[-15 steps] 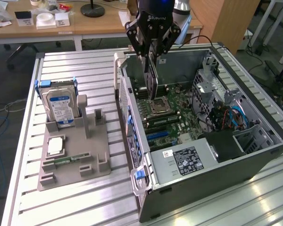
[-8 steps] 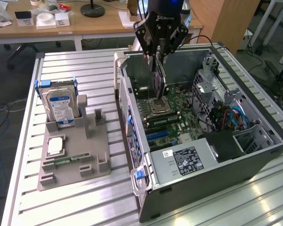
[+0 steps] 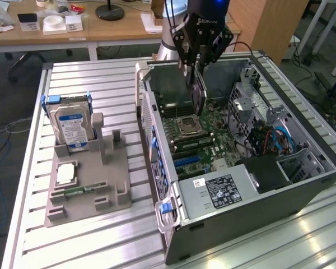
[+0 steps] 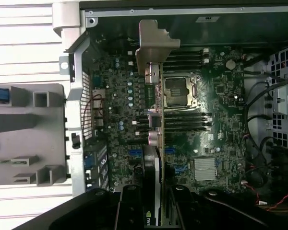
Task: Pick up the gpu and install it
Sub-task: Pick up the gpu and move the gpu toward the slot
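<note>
The claw (image 3: 196, 67) is clamping the gpu (image 3: 198, 92) between its black fingers, jaws closed on the card's upper edge, so the pick-up is looking done. The card is hanging on edge inside the open computer case (image 3: 257, 185), over the motherboard (image 3: 213, 140) and just beside the CPU socket (image 3: 189, 126), at about twelve o'clock from it in the exterior view. It is not sitting in any slot that I can make out, so the install is looking unfinished; the blue slots (image 3: 186, 162) toward six o'clock of the socket are showing nothing in them.

Seen from the wrist, the card is reading as a thin dark strip ending in a bent silver sheet-metal end bracket (image 4: 156, 40). The board is dark green and crowded with small parts. The case is dull grey steel with perforated panels.

At nine o'clock of the case, a matte grey blocky holder (image 3: 89, 185) is resting on the ribbed aluminium bench (image 3: 101, 241), carrying an upright boxy hard drive (image 3: 73, 126) and a narrow green memory stick (image 3: 75, 191) standing on its long edge
</note>
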Controlling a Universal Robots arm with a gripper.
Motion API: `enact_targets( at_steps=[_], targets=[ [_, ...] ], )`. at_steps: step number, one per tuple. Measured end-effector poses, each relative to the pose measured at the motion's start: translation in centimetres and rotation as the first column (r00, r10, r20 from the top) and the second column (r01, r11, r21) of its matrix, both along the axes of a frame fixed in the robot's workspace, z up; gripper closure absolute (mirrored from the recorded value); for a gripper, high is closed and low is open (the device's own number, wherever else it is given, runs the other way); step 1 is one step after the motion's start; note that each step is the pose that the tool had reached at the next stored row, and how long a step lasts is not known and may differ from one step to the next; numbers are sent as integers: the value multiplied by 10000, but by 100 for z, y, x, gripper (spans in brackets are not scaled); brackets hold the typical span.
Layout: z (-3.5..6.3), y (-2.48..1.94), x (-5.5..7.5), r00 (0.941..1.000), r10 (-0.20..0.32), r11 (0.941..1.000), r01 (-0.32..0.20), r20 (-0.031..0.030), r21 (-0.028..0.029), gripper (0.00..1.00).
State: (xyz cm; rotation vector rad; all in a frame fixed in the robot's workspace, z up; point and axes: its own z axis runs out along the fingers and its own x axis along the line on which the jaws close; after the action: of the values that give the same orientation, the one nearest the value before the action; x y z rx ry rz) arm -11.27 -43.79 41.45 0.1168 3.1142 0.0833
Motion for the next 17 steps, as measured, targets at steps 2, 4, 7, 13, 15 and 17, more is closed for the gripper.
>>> enact_targets(
  at_steps=[2, 4, 7, 13, 15, 17],
  targets=[
    [0, 0, 64, 10000, -1, 10000, 1, 0, 0, 73],
    [0, 0, 128, 10000, -1, 10000, 1, 0, 0, 73],
    [0, 0, 217, 10000, 0, 10000, 0, 0, 0, 73],
    [0, 0, 402, 10000, -1, 10000, 1, 0, 0, 73],
    [0, 0, 466, 10000, 0, 10000, 0, 0, -1, 73],
    [0, 0, 531, 10000, 0, 10000, 0, 0, 1, 73]
  ],
)
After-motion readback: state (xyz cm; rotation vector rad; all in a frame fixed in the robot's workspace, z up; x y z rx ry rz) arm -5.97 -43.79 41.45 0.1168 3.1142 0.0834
